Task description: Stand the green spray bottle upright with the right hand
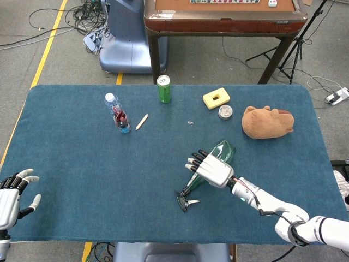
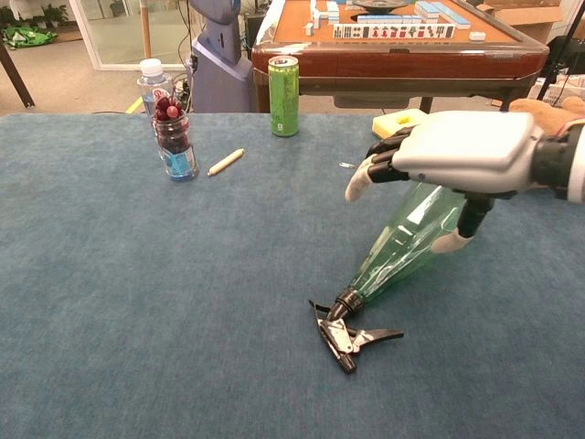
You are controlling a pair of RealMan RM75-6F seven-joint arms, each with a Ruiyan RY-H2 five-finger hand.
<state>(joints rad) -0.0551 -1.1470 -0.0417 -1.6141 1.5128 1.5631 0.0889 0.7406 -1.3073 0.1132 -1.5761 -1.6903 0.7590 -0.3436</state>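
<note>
**Right hand over the lying spray bottle**

We see the green spray bottle [image 1: 211, 162] lying on its side on the blue desk [image 1: 82, 158], black trigger head [image 1: 185, 202] toward the near edge. Our right hand [image 1: 211, 169] sits over the bottle's middle, fingers spread, nothing gripped. Left hand [image 1: 12, 194] at the near left corner, fingers apart, holding nothing. Farther back: green can [image 1: 163, 89], small water bottle [image 1: 117, 113], yellow block [image 1: 216, 98], brown plush toy [image 1: 267, 121].

Green spray bottle [image 2: 407, 240] lies on side, black trigger head toward near edge; apparently not gripped.
</note>
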